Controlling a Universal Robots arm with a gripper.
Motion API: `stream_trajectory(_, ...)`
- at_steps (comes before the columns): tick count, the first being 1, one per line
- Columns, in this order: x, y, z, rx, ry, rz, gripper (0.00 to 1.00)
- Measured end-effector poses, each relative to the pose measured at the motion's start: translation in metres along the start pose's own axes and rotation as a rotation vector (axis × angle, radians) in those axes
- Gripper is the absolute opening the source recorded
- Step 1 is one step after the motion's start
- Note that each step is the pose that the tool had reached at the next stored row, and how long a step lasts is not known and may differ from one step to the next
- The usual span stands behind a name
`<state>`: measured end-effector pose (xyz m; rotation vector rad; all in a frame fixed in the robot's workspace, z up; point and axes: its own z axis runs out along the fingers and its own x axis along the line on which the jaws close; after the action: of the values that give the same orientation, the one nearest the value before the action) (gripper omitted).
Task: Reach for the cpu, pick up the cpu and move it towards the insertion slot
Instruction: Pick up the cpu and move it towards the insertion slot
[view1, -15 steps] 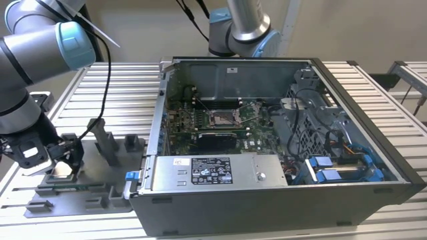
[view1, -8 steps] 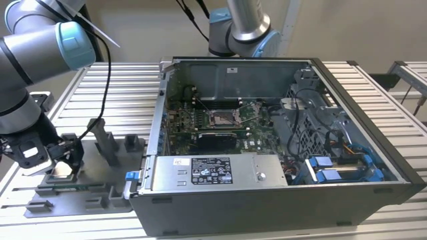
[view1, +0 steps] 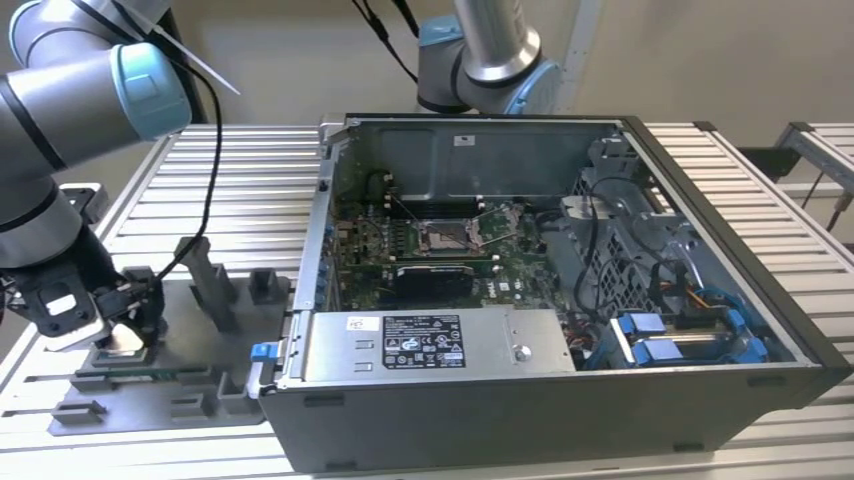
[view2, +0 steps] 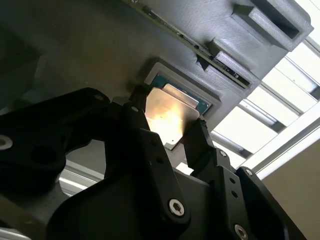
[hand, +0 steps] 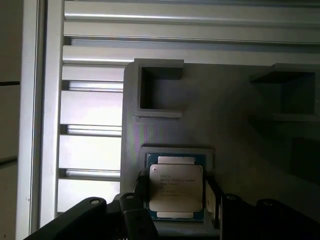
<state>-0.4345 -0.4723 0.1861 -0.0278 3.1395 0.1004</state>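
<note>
One arm is at work, and its pincer sits low in the lower left of the exterior view, down over the grey fixture plate. In both wrist views it straddles the cpu, a pale metal square on a green base that lies flat in its shallow pocket in the plate. The black tips come close up against two opposite edges, but I cannot tell whether the pincer has clamped on the chip or only brackets it. The cpu looks seated in the pocket, so I judge the reach as done and the pick-up as the step in hand, with the carry not yet begun. That pick-up calls for an even hold on both edges and a straight rise, since the pocket walls hug the chip and a tilt could catch a corner. Beyond the plate, across the slatted worktop, stands the open computer case. Deeper inside it, near the middle of the exterior view, the insertion slot shows as a silver frame with a dark centre on the green motherboard, well apart from the cpu.
</note>
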Motion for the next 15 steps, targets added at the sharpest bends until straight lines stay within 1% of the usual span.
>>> stream_trajectory(4,0.0000,0.0000,0.0000,-0.0004,-0.0002,0.000,0.00)
stream_trajectory(6,0.0001,0.0001,-0.0014,-0.0006,-0.0003,0.000,0.00)
stream_trajectory(10,0.0000,0.0006,-0.0086,-0.0003,-0.0001,0.000,0.00)
stream_trajectory(15,0.0000,0.0010,-0.0154,-0.0003,-0.0001,0.000,0.00)
